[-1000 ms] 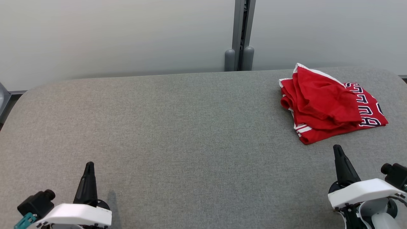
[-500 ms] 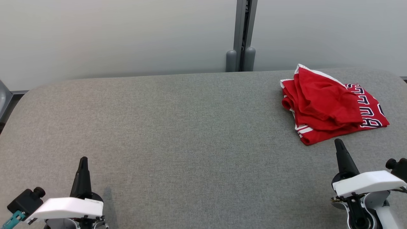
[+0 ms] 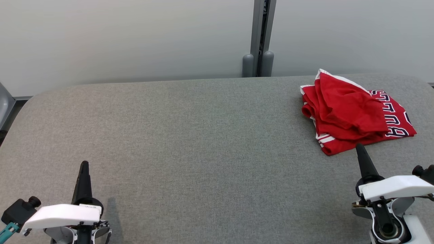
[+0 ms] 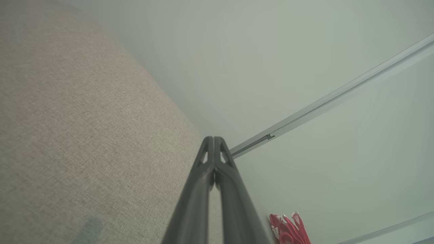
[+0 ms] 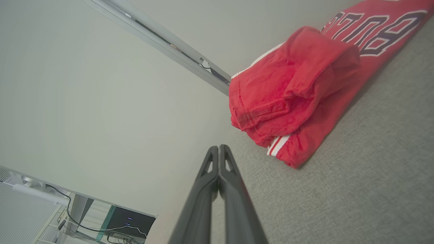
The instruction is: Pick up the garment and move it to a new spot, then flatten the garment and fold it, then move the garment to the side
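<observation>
Garment (image 3: pixel 349 115) at two o'clock looks soft, light, floppy; pinch its near hem. Left gripper (image 3: pixel 83 165), right gripper (image 3: pixel 359 147) pressed together, empty.

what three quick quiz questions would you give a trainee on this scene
1. True or false: the right end effector grips the red garment.
2. Which is nearer the garment: A the left end effector, B the right end effector?
3. Fill in: the garment lies on the far ___ side of the grey table.
Key: 1 false, it is shut and empty; 2 B; 3 right.
</observation>
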### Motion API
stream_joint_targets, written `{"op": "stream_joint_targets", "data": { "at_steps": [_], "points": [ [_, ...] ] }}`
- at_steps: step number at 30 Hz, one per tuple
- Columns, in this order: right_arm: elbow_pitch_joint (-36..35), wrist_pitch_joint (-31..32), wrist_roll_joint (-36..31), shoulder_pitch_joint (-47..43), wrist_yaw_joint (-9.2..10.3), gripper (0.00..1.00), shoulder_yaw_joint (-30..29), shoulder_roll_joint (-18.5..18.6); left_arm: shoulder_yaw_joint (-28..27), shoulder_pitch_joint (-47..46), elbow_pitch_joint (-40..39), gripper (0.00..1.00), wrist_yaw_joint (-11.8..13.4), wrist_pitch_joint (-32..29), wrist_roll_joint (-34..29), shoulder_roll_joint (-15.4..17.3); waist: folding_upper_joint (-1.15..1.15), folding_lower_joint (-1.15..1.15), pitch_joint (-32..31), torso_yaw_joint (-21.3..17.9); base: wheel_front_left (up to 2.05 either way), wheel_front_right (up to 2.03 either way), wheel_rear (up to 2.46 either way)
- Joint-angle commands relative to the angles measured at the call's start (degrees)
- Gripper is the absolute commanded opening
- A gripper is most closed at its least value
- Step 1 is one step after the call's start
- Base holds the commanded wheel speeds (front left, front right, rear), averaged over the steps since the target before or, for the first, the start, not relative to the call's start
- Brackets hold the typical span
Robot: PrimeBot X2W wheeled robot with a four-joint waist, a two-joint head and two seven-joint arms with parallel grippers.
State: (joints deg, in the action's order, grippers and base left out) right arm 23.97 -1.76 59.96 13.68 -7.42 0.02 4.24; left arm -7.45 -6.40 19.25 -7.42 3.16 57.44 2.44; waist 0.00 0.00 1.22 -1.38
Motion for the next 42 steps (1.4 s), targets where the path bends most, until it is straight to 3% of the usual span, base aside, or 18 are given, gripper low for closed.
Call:
{"op": "stream_joint_targets", "data": {
  "at_steps": [1,42],
  "points": [
    [-0.2,0.5,1.6,1.4,-0.09,0.0,-0.5,0.3,-0.5,-1.9,-0.4,0.0,-0.1,-0.3,1.7,0.4,0.0,0.0,0.0,0.0,0.0,0.0,0.0],
    [3.6,6.6,21.8,6.1,-0.12,0.0,-2.6,-0.8,-2.9,-5.4,0.9,0.0,-0.1,-5.9,22.5,0.5,0.0,0.0,-0.5,0.9,0.0,0.0,0.0]
  ]
}}
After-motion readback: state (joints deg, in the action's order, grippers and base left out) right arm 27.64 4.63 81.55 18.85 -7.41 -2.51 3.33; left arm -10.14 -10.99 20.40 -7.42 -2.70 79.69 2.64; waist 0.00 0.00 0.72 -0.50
